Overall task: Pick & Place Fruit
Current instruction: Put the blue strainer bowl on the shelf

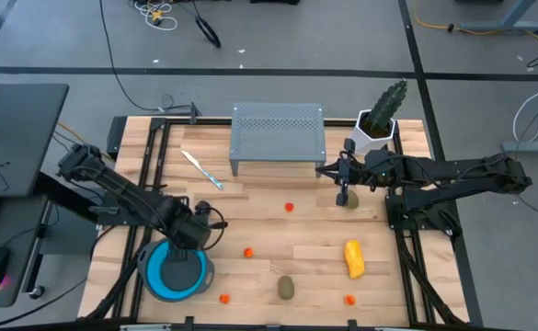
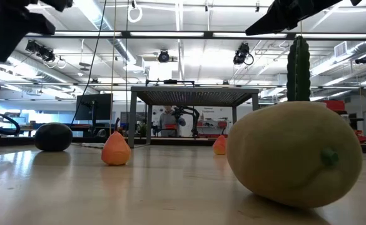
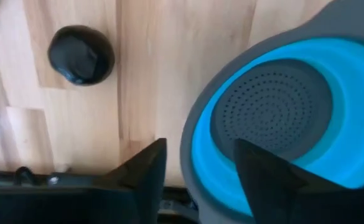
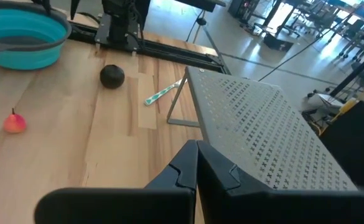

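A blue and grey strainer bowl (image 1: 172,274) sits at the near left of the wooden table. My left gripper (image 3: 197,171) hangs open over its rim, pointing down, with nothing between the fingers. The dark purple ball (image 3: 81,55) lies on the table beside the bowl. An olive-brown oval (image 1: 350,199) rests below my right gripper (image 1: 329,171), which is shut and held above the table's middle right. A yellow-orange oblong (image 1: 353,258), a second olive oval (image 1: 287,288) and several small orange-red balls (image 1: 248,252) lie on the near half of the table.
A grey perforated metal stand (image 1: 278,134) occupies the far middle. Beside it, at the far right, stands a green cactus in a white pot (image 1: 382,118). A white-and-blue stick (image 1: 202,170) lies left of the stand. Black frame rails (image 1: 151,165) run along the table's sides.
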`<control>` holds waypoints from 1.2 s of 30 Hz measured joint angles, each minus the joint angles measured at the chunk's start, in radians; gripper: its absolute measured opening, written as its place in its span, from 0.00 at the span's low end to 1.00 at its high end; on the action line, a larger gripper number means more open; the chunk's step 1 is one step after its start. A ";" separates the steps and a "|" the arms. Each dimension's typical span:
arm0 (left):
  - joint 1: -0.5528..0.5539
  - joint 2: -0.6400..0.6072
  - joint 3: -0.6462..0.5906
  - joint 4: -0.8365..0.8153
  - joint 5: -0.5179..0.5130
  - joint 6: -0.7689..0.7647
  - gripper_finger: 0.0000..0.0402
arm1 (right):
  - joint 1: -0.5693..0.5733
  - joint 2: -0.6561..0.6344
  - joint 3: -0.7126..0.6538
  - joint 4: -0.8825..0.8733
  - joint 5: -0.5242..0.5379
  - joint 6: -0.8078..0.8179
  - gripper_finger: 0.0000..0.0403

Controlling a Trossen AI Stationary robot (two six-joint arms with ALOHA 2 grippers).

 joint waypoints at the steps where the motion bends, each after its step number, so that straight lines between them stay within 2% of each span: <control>1: -0.003 0.000 -0.014 0.016 0.000 -0.018 0.54 | 0.000 0.000 0.000 0.000 0.000 -0.001 0.02; 4: -0.010 -0.010 -0.040 0.027 0.024 -0.050 0.58 | 0.000 0.000 0.000 0.013 0.001 -0.041 0.02; 9: -0.026 -0.023 -0.067 0.061 0.023 -0.091 0.58 | 0.000 0.000 0.000 0.050 0.001 -0.090 0.02; 18: -0.047 -0.071 -0.214 0.144 0.032 -0.113 0.56 | 0.000 0.000 0.000 -0.003 0.002 -0.065 0.02; 25: -0.047 -0.136 -0.352 0.269 0.046 -0.123 0.56 | 0.000 0.000 0.000 -0.029 0.001 -0.013 0.02; 36: -0.016 -0.150 -0.459 0.391 0.060 -0.112 0.46 | 0.001 0.000 0.000 -0.030 -0.002 0.034 0.02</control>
